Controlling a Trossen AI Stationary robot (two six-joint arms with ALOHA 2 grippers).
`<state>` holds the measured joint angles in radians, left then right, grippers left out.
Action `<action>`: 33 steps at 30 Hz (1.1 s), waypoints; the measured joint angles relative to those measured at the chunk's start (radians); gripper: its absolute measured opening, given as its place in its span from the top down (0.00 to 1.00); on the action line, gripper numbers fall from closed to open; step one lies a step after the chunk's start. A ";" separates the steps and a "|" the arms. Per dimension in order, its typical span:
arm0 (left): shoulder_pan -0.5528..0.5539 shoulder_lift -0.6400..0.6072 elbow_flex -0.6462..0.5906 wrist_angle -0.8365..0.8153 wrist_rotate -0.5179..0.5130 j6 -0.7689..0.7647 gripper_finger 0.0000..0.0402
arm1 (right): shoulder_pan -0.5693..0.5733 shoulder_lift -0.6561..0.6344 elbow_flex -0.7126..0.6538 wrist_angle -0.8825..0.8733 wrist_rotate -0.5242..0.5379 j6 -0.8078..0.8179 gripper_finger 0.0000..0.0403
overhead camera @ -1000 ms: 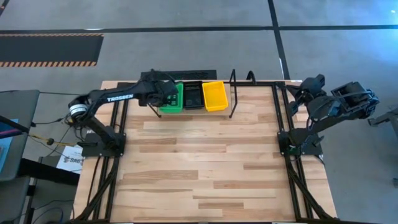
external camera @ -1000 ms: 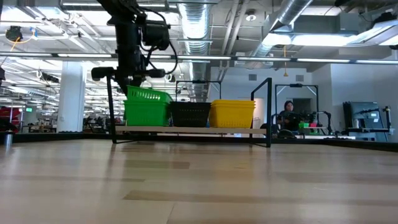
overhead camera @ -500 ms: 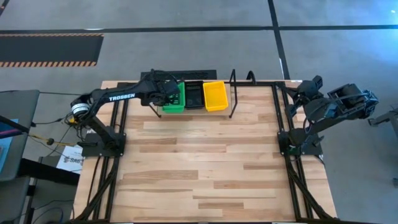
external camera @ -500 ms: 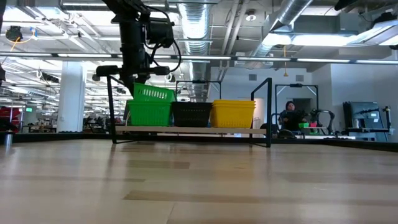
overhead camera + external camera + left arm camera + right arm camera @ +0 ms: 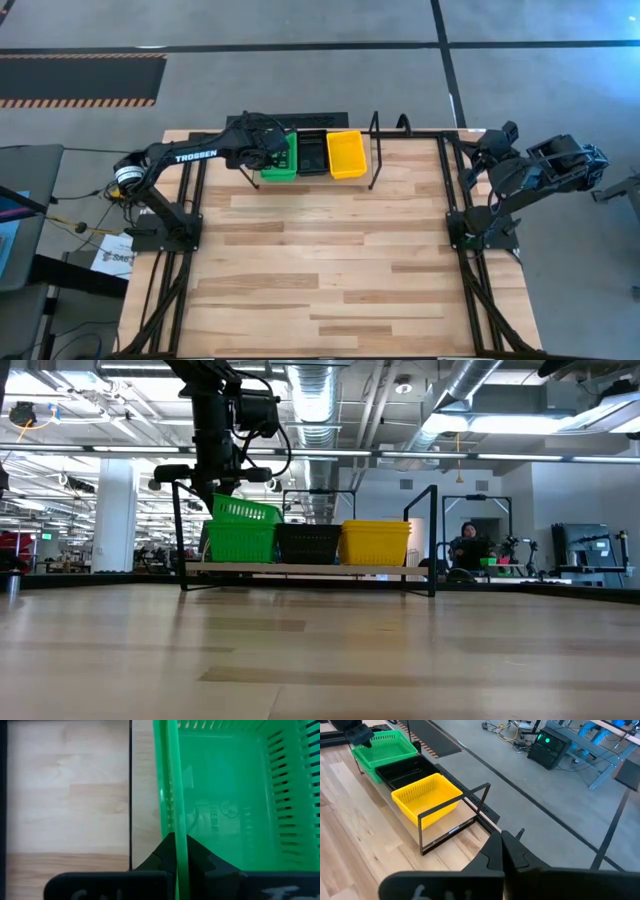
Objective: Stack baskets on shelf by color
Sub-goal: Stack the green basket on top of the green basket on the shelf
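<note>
Pinching the rim of the top green basket between my left gripper's fingers, jaws clamped tight on the thin plastic edge. That basket hangs tilted, its far side resting down in the green stack just beneath my gripper, its near side lifted under my grip. Stack sits at the end of the shelf nearest my left arm. Next along from my gripper: black baskets, touching the green ones; beyond those, yellow baskets, touching the black. All three colours side by side on the light plank, wire legs below. My right gripper is well off from the shelf, raised above the table's far corner on its own side, fingers pressed together, holding nothing. A person sits far back in the room.
</note>
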<state>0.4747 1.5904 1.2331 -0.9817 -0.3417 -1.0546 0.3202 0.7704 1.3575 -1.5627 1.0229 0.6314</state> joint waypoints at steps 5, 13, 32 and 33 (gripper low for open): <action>0.000 -0.001 0.000 0.000 -0.008 0.032 0.99 | 0.000 0.000 0.000 0.000 0.000 -0.005 1.00; 0.000 -0.002 0.001 0.000 -0.007 0.056 0.87 | 0.000 0.000 0.000 0.000 0.000 -0.012 1.00; 0.030 -0.020 0.001 0.000 0.073 0.159 0.71 | 0.000 0.000 0.000 0.002 -0.004 -0.030 1.00; 0.035 -0.029 0.001 0.000 0.079 0.161 0.71 | 0.000 0.000 0.000 0.004 -0.004 -0.030 1.00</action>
<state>0.5095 1.5614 1.2345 -0.9815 -0.2625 -0.8936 0.3202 0.7704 1.3575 -1.5592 1.0191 0.6010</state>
